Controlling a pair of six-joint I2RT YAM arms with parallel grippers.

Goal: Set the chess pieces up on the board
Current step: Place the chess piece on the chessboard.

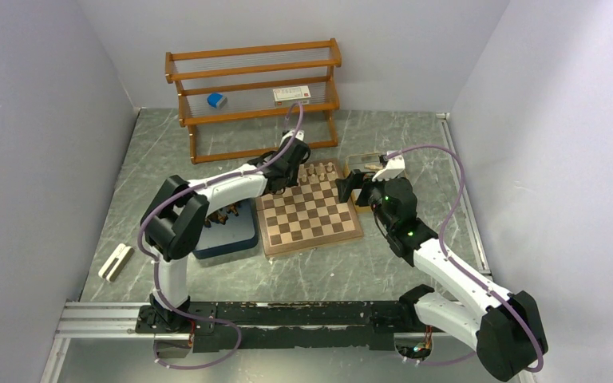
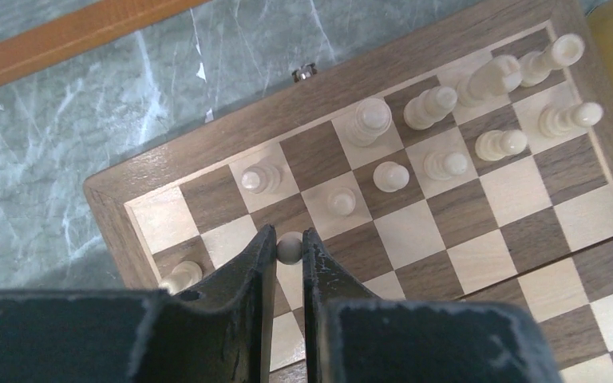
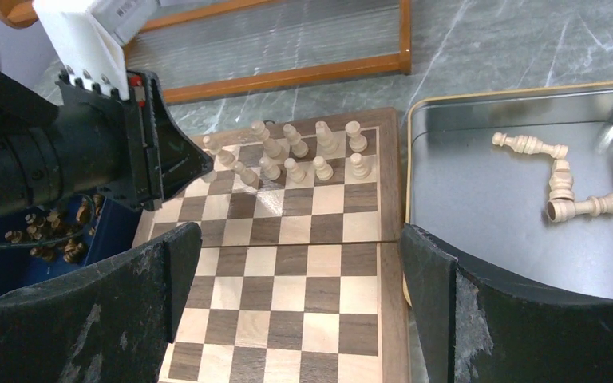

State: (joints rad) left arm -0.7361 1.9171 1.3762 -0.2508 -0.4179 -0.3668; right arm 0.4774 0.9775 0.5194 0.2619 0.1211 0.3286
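The near rows of the square wooden chessboard [image 1: 311,227] are left open to a claw. The far two rows are crowded by upright cream chessmen [image 2: 367,120]. The far left corner is occupied by the left claw [image 2: 289,259], pinched on a small cream pawn [image 2: 290,247]; the orange wooden rack [image 1: 253,50] stands beyond.

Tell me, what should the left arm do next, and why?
Probably lower slightly and open: the left gripper holds a pale pawn at the gap in the pawn row on the board; I cannot tell whether it rests on the square.
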